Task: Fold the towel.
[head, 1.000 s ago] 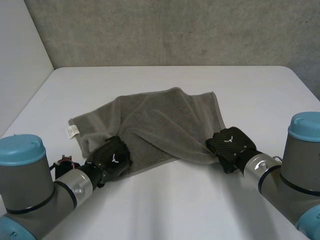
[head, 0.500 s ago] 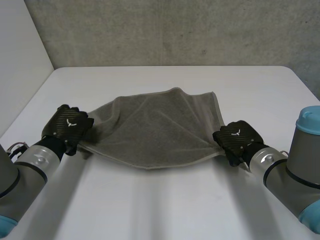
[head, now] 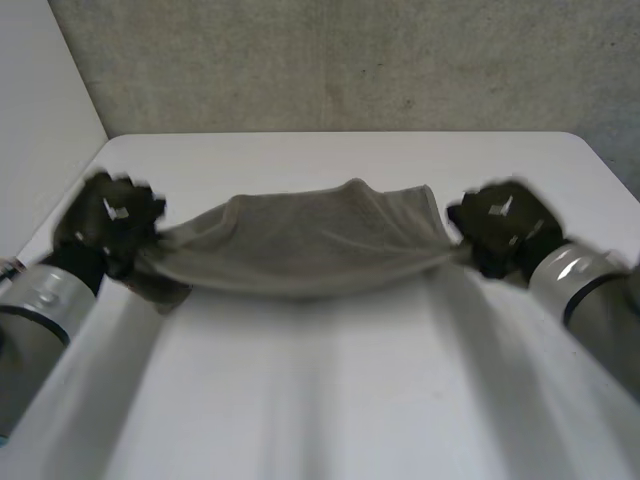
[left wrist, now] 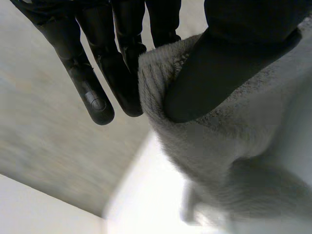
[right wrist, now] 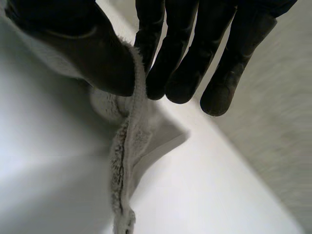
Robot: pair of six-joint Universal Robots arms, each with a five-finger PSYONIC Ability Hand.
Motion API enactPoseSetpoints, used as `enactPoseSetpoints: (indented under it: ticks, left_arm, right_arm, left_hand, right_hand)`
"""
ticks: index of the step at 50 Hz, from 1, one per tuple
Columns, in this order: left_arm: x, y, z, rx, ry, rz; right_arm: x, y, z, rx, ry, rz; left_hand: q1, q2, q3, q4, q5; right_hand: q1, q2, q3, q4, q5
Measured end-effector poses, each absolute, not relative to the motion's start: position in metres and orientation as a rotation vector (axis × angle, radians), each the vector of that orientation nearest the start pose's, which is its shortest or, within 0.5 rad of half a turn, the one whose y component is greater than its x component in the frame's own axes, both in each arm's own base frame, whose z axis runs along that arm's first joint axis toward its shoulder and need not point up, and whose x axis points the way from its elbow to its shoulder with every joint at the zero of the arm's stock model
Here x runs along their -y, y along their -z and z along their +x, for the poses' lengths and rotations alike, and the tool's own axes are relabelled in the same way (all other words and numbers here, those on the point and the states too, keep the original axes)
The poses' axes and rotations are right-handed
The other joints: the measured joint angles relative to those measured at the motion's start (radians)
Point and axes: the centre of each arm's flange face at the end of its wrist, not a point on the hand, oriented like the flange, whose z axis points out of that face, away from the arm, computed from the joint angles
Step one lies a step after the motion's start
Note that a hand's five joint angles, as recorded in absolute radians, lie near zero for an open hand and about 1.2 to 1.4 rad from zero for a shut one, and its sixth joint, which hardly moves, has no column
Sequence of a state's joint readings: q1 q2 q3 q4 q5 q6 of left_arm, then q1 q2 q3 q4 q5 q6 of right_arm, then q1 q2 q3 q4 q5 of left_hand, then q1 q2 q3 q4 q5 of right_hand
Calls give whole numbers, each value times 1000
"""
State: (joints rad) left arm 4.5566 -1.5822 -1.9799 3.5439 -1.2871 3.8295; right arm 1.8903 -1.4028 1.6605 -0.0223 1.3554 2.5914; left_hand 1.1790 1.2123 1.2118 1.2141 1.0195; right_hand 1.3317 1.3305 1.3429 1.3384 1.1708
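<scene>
my left hand (head: 108,222) is clamped on the left near corner of the grey terry-cloth towel (head: 310,235): in its wrist view the thumb (left wrist: 234,53) presses the nap against the fingers (left wrist: 122,73). my right hand (head: 503,225) pinches the right near corner the same way, with the hem running down from between thumb and fingers. a second ago my left hand was low on the near edge, toward the middle, and the cloth lay rumpled on the white table (head: 330,400). half a second ago it had reached the left corner. now both hands are up off the table and wide apart, and the near edge is drawn into a line between them, sagging a little in the middle. the far edge looks to lie on the table where it was, toward the back. i take this to mean the straightening is done and the fold itself is under way: with the near edge raised and taut, i can carry it over to the far edge. the risks i see are a corner slipping from a pinch, or the far edge dragging along as i move.
</scene>
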Motion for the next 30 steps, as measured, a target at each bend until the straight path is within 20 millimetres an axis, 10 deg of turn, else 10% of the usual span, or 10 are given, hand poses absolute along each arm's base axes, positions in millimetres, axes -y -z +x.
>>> enactPoseSetpoints:
  ticks: [8,13,18,30]
  left_arm:
    - [235,-343,-191,-1517,2497,728]
    - [229,-377,-185,-1526,2588,553]
    - [243,-362,-187,-1707,2497,551]
    - [309,-271,-205,-2198,2061,714]
  right_arm:
    - [230,-369,222,-1916,2274,-1086]
    - [216,-415,213,-1876,2343,-1062]
    - [226,-419,211,-1969,2257,-1122]
    - [285,-353,226,-2215,1882,-1464]
  left_hand:
    - [5,3,3,3,0]
    - [5,3,3,4,5]
    - [5,4,4,4,5]
    - [12,4,4,4,5]
  right_hand:
    - [0,10,1,0,3]
    - [2,10,1,0,4]
    - [2,10,1,0,4]
    - [2,10,1,0,4]
